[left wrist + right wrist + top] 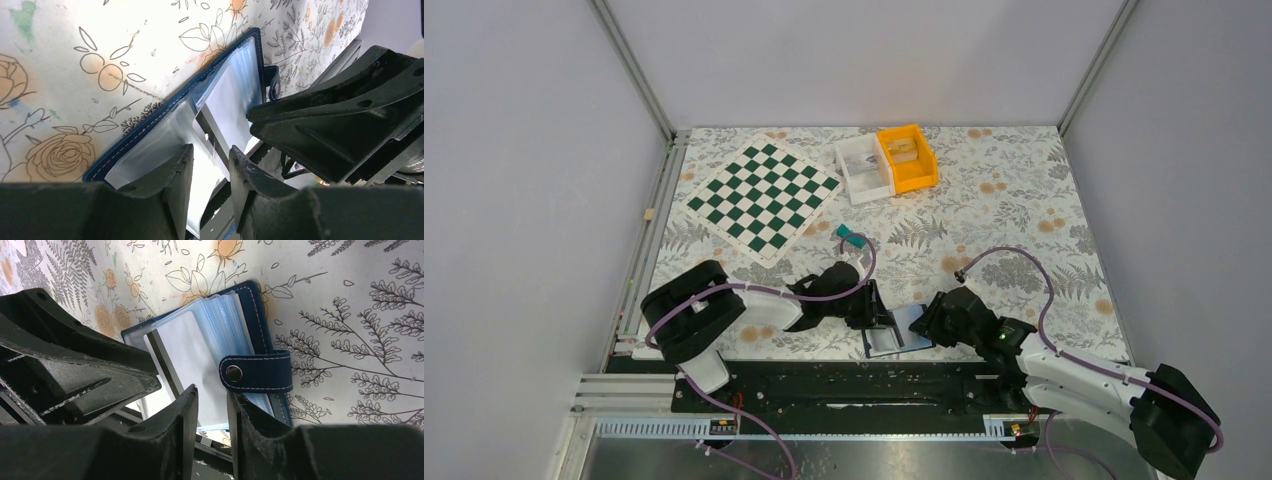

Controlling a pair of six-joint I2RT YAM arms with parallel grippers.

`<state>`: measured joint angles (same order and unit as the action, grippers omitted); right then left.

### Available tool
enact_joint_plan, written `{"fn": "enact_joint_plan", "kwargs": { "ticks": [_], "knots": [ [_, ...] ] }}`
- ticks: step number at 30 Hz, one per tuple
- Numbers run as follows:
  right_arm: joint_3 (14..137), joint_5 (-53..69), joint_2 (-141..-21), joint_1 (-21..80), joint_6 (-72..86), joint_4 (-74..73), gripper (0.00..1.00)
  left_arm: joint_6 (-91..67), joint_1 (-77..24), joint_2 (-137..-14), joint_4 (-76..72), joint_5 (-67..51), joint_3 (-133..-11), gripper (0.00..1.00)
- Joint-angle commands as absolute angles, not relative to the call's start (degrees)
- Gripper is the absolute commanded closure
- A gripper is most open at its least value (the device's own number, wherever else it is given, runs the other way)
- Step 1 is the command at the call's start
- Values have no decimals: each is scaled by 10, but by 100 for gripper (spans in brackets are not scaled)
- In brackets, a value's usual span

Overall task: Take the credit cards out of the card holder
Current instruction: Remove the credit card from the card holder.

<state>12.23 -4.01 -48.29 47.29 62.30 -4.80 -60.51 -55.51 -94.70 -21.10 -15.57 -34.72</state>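
The card holder (899, 330) lies open by the table's front edge, a navy wallet with clear sleeves fanned out inside. Its navy stitched rim (150, 125) and snap tab (257, 371) show in the wrist views. A white credit card (185, 355) with a dark stripe sticks partly out of a sleeve, and it also shows as a pale card (227, 107) in the left wrist view. My left gripper (211, 150) stands partly open over the wallet's left half (871, 312). My right gripper (212, 392) stands partly open over the card's near edge (932, 318). Neither pinches anything.
A green and white chessboard (764, 198) lies at the back left. A white bin (864, 168) and an orange bin (907, 157) stand at the back middle. A small teal block (851, 238) sits behind the left arm. The black rail (854, 385) runs just in front of the wallet.
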Motion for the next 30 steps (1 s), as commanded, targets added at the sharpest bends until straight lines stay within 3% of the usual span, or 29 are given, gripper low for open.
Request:
{"fn": "enact_joint_plan", "kwargs": {
  "ticks": [1, 18, 22, 26, 30],
  "knots": [
    [97, -54, -487, 470, 630, -99, 65, -614, -561, -962, -261, -141, -345, 67],
    [87, -52, -472, 470, 644, -99, 66, -671, -564, -982, -323, -159, -328, 78],
    [86, -53, -470, 470, 645, -99, 66, -690, -563, -981, -346, -163, -315, 85],
    [85, -57, -470, 470, 647, -99, 66, -709, -561, -983, -358, -171, -309, 98],
    [87, -62, -465, 470, 647, -107, 65, -712, -555, -972, -362, -167, -295, 100]
  ]
}}
